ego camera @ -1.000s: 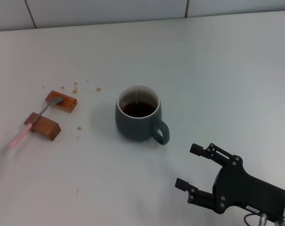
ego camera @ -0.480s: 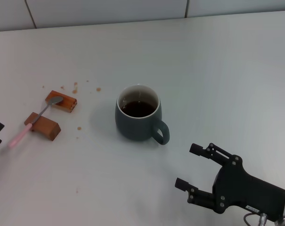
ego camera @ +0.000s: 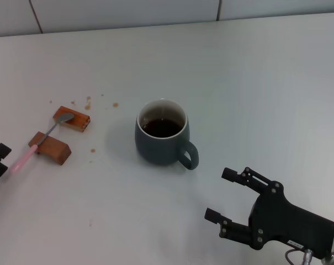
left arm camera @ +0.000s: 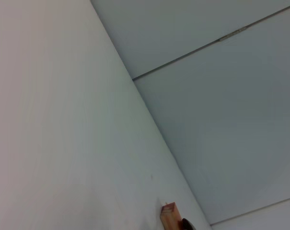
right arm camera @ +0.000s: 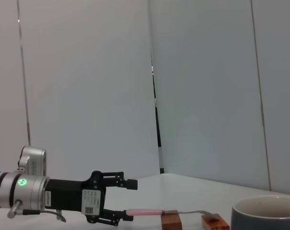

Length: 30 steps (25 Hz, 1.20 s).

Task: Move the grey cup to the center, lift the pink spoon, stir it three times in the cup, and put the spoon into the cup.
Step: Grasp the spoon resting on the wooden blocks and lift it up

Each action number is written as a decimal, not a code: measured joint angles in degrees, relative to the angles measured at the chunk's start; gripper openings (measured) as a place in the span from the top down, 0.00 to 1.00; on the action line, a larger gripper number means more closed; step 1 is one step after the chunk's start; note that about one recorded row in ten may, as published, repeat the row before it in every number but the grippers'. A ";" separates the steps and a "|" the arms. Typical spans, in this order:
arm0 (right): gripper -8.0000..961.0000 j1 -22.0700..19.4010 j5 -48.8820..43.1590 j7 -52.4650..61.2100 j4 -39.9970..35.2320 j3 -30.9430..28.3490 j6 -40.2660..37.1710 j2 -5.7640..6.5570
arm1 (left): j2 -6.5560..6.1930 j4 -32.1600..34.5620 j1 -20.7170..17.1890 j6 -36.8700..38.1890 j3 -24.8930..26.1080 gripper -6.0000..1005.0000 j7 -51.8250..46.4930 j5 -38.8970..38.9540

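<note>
Grey cup (ego camera: 162, 139) stands upright mid-tabletop (ego camera: 255, 77), dark liquid inside, handle turned toward the right end effector (ego camera: 228, 196), which sits low and near it with fingers spread and nothing held; likely parked, cup apparently already placed. Pink spoon (ego camera: 24, 158) lies well away from that end effector, beyond the cup, bridged across two wooden blocks (ego camera: 52, 149): bowl on the farther block, neck over the nearer one, pink handle overhanging free. That propping probably exists to leave room under the handle for fingers. Left end effector (right arm camera: 123, 201) is level with the handle's free tip, one finger above and one below it, apart, not yet closed on anything, as the right wrist view shows; in the head view only its tip shows at the tabletop's edge, just beside the handle end. Open tabletop lies between spoon and cup, only small brown specks (ego camera: 88, 102) near the blocks. Risk, by my judgement: nudging the nearer block on closing.
</note>
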<state>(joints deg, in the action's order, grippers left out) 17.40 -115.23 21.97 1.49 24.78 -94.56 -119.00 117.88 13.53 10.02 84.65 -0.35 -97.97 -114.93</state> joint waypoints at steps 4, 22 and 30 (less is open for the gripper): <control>0.14 0.00 0.00 0.00 0.00 0.00 0.00 0.00 | 0.00 -0.20 0.08 -0.11 -0.01 0.19 -0.21 -0.45; 0.14 0.36 0.00 0.00 -0.08 0.00 -0.01 0.00 | -0.02 -2.34 0.61 -0.46 0.00 0.23 -0.84 -1.23; 0.14 0.43 0.00 0.00 -0.08 0.00 -0.01 0.00 | -0.02 -2.50 1.15 -0.46 -0.10 0.25 -1.54 -1.26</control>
<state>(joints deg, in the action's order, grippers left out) 17.83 -115.23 21.97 1.41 24.79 -94.57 -119.00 117.86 11.03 11.17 84.19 -0.45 -99.51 -116.19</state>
